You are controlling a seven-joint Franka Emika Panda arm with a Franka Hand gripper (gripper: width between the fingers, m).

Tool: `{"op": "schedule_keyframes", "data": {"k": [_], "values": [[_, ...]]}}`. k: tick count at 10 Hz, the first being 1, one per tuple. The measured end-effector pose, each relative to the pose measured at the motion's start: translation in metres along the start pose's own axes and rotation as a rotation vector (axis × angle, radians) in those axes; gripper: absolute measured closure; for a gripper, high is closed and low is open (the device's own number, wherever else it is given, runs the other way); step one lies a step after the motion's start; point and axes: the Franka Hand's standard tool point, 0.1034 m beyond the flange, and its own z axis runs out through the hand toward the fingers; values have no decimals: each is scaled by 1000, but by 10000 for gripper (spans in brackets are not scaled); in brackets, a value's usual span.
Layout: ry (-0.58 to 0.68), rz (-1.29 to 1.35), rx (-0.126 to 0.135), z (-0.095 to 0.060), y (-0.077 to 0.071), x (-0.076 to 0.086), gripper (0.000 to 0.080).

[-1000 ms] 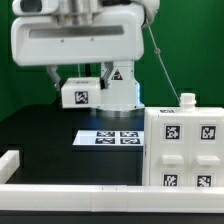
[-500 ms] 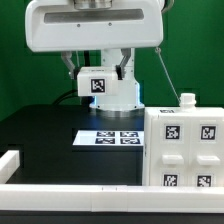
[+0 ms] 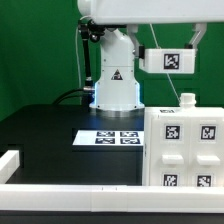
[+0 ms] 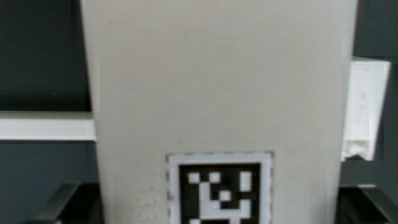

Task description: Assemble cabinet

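The cabinet (image 3: 185, 150), a large white box with several square tags on its face, stands at the front on the exterior view's right, with a small white knob (image 3: 186, 100) on top. My gripper (image 3: 166, 58) is high above it, partly out of the top of the frame. It is shut on a white tagged panel (image 3: 177, 60). In the wrist view the panel (image 4: 214, 90) fills the space between my dark fingers (image 4: 64, 202), and its tag faces the camera. The gripper (image 4: 217, 205) is closed on the panel's sides.
The marker board (image 3: 112, 138) lies flat on the black table in front of the arm's white base (image 3: 115, 85). A white rail (image 3: 60, 176) runs along the front edge, with a raised end on the exterior view's left (image 3: 10, 160).
The gripper with the tagged panel has risen and swung toward the exterior view's right, from low at the centre-left to high above the cabinet. The cabinet has not moved.
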Motion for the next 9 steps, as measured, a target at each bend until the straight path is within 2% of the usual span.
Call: {"op": "schedule_keyframes", "data": {"k": [1, 4, 7, 9], "values": [[-6, 4, -2, 3, 5, -2, 246], [-10, 3, -2, 5, 4, -3, 246], [-18, 25, 0, 18, -28, -3, 246], [-20, 20, -1, 28, -33, -3, 246]]}}
